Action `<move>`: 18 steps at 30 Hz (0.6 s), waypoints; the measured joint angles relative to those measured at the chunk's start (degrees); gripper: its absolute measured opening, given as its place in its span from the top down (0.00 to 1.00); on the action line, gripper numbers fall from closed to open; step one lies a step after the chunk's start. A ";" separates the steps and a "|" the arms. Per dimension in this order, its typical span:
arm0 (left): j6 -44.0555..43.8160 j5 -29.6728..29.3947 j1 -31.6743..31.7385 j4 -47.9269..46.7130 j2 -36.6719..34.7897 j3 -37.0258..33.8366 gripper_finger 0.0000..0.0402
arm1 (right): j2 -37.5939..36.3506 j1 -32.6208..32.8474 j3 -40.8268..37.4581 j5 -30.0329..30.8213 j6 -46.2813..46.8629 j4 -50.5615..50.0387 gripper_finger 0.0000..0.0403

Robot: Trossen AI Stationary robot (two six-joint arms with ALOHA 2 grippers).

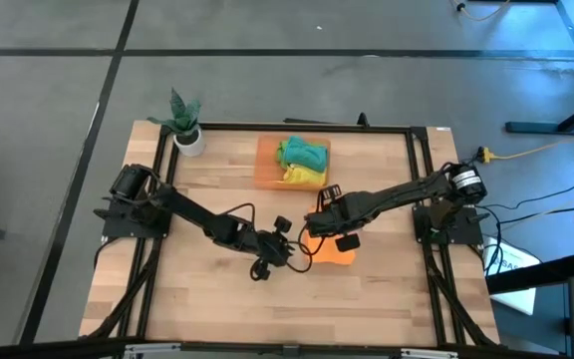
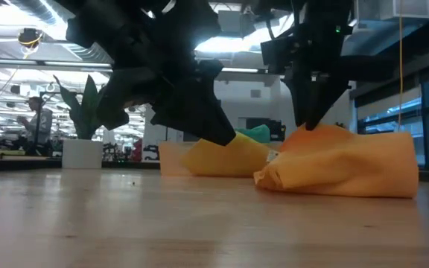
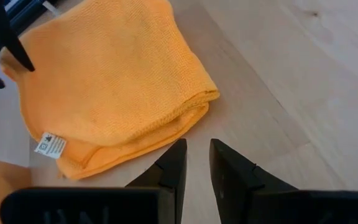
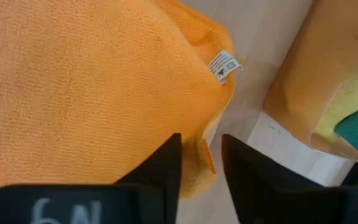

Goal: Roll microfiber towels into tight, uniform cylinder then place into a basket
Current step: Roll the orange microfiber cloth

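My right jaws (image 4: pixel 201 165) stand parted by a narrow gap, tips down on the orange towel (image 4: pixel 92 87) — its rumpled edge shows in the gap between them, but I cannot tell whether they are gripping any cloth. The towel lies folded on the worktop (image 1: pixel 217 299), bunched into a soft heap rather than a roll; from the low view it slumps in a loose mound with a crumpled end. Its white care label (image 4: pixel 223 65) sits just ahead of my right jaws, at the towel's corner. My left jaws (image 3: pixel 194 168) are also slightly parted and hold nothing — they hover just off the towel's folded edge, apart from it, with bare wood under the tips. Seen past my left jaws, the towel's doubled edge faces them and the label lies off to one side. Beyond my right jaws, just past the label, is the basket (image 1: pixel 264 165), a translucent orange bin resting on the worktop. Inside it lie a yellow towel (image 1: pixel 305 177) and a teal towel (image 1: pixel 314 157), with a green towel (image 1: pixel 292 149) touching the teal one; how tightly these are rolled I cannot make out. A small white pot with a green plant (image 1: pixel 185 125) stands well apart from both jaws, near the far left corner of the worktop.
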 joint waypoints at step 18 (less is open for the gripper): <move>4.24 5.93 1.65 4.67 0.03 0.00 0.85 | 0.02 3.01 16.27 -5.98 16.08 -12.25 0.54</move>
